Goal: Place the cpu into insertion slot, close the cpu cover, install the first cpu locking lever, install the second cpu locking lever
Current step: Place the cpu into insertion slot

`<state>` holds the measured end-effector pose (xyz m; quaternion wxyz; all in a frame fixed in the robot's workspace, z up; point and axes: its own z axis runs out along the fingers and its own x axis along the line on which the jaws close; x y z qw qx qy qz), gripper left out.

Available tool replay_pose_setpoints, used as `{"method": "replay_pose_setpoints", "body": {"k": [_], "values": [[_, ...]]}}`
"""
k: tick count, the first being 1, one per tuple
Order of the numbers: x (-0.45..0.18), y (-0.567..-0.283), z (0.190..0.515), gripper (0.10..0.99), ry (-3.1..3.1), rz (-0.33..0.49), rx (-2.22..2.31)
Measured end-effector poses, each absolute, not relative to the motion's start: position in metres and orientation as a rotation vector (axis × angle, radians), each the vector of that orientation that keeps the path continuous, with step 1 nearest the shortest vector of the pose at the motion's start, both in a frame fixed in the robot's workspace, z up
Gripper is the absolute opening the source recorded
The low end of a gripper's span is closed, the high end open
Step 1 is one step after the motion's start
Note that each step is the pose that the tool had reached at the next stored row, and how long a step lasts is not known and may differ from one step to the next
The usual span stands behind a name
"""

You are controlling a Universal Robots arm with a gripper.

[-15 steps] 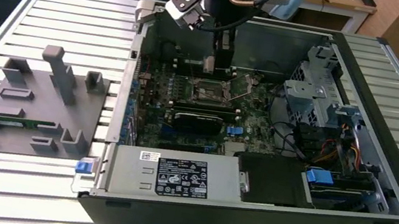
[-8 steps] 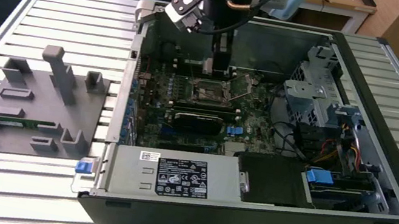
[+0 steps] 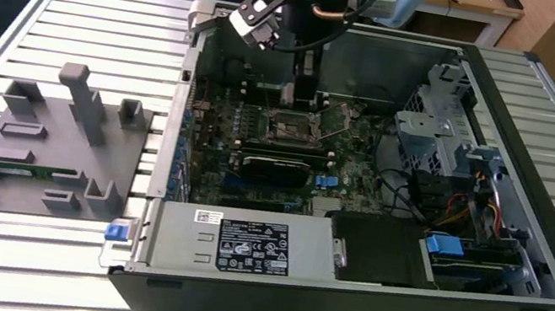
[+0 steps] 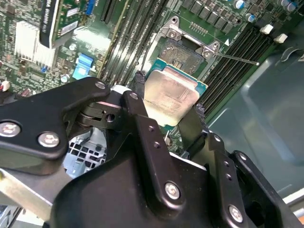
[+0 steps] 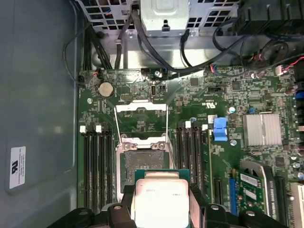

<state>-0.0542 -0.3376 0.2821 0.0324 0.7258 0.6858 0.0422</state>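
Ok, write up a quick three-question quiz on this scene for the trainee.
1. True or false: the cpu already sits in the insertion slot.
2. Choose one: the cpu cover is A) shut over the slot, B) swung open, off the slot, C) clamped in the fingers.
3. Fill in: the gripper is shut on the ____.

Key: 1 false, it is held just short of the slot; 2 B; 3 cpu.
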Motion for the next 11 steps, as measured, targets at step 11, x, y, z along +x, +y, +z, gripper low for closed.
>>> {"method": "replay_pose_setpoints", "body": {"k": [11], "values": [[-0.054,-0.335,0.264,0.533,2.049,0.127,2.289]]}}
